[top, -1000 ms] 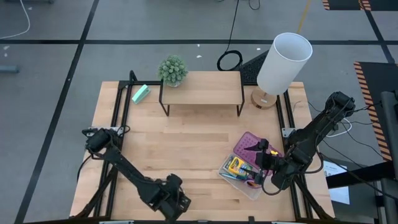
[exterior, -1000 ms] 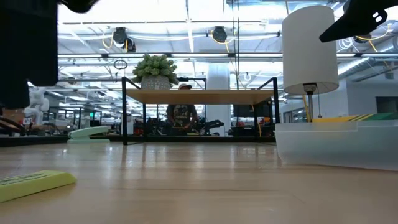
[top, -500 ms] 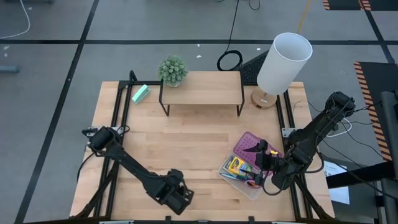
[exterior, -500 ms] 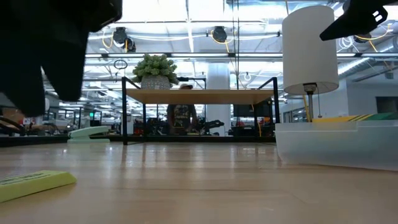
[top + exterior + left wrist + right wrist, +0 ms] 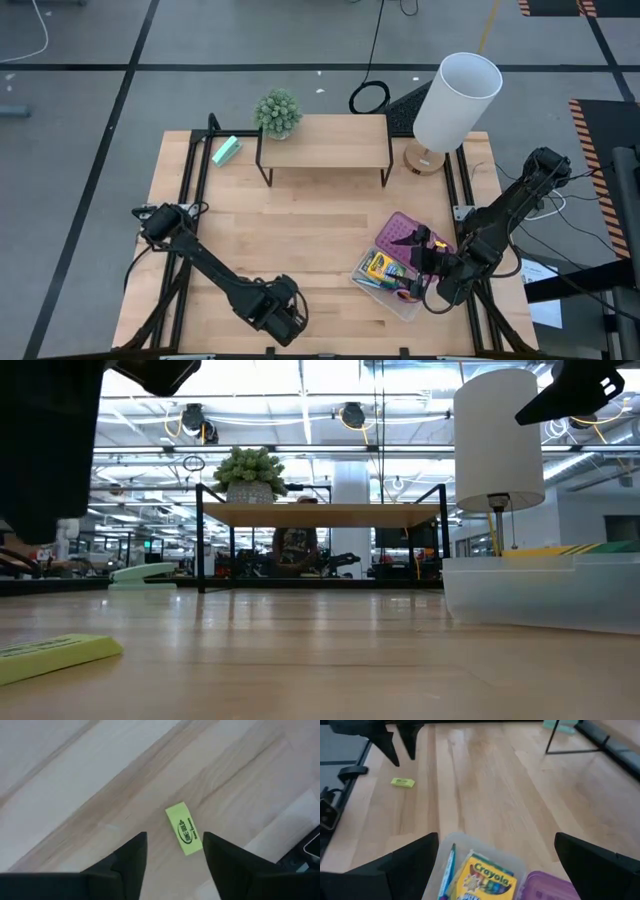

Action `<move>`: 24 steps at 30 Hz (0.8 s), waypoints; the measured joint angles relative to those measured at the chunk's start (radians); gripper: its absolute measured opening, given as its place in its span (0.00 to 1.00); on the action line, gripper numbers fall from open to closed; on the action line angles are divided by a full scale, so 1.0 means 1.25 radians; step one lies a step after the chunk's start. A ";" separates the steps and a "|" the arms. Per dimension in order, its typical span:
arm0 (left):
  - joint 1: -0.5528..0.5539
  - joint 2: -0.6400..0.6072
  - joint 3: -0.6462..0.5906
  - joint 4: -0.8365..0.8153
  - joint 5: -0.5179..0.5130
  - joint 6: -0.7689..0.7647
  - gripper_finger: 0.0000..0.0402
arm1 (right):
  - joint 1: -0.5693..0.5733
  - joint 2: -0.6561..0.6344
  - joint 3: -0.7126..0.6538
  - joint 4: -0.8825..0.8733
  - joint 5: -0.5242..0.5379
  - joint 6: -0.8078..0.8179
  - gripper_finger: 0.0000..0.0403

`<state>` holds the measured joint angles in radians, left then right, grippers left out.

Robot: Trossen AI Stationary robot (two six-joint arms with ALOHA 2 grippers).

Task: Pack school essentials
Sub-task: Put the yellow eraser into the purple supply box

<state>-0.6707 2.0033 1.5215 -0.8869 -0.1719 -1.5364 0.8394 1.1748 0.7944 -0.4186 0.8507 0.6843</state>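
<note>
Eraser-like yellow piece (image 5: 184,828), flat on the bare wood near the front-left part of the counter (image 5: 320,235), is the thing the coming move seems to turn on. In the left wrist view it lies just ahead of the left claw (image 5: 174,851), between the lines of the two dark fingers, which stand apart with a clear gap and hold nothing. Its long axis runs roughly along the direction the claw points, tilted a little off it, so the fingers would close across its short sides. The low view shows the same piece (image 5: 55,653) lying flat at the near edge with the dark left arm hanging above it. The left arm is plainly the nearer one; my reading is that a straight descent is what remains before a pinch.

The right claw (image 5: 432,268) waits well apart at the right front, over the clear box (image 5: 392,283) that already holds the yellow-green crayon box (image 5: 480,880), with a pencil-like stick (image 5: 447,870) beside it and the purple lid (image 5: 550,887) next to that. Its fingers (image 5: 407,862) spread wide, nothing between them. From there the yellow piece (image 5: 402,782) shows far across the wood.

In the high view the left claw (image 5: 283,318) covers the piece entirely, so the height above it cannot be judged. The rest of the box's contents are cut off or too small to name
</note>
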 joint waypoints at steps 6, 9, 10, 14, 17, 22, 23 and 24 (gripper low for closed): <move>0.000 0.004 0.000 0.004 -0.019 -0.083 0.71 | 0.000 0.000 0.000 0.003 -0.012 -0.001 0.97; -0.003 0.010 -0.001 0.032 -0.022 -0.114 0.81 | -0.001 0.000 0.000 0.004 -0.011 -0.014 0.97; -0.004 0.012 -0.001 0.055 -0.020 -0.130 0.84 | -0.001 0.000 0.000 0.004 -0.011 -0.014 0.97; -0.009 0.030 0.001 0.119 -0.023 -0.141 0.89 | -0.001 0.000 0.000 0.004 -0.011 -0.014 0.97; -0.009 0.056 -0.001 0.103 -0.008 -0.143 0.88 | -0.001 0.000 0.000 0.004 -0.011 -0.018 0.97; -0.008 0.079 -0.001 0.081 0.012 -0.177 0.81 | -0.001 0.000 0.000 0.003 -0.011 -0.019 0.97; -0.008 0.084 -0.001 0.089 0.012 -0.177 0.80 | -0.001 0.000 0.000 0.003 -0.012 -0.019 0.97; -0.008 0.085 0.000 0.087 0.010 -0.177 0.78 | -0.001 0.000 0.000 0.003 -0.012 -0.019 0.97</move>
<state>-0.6811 2.1094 1.5217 -0.7777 -0.1589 -1.7571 0.8379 1.1748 0.7944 -0.4145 0.8363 0.6609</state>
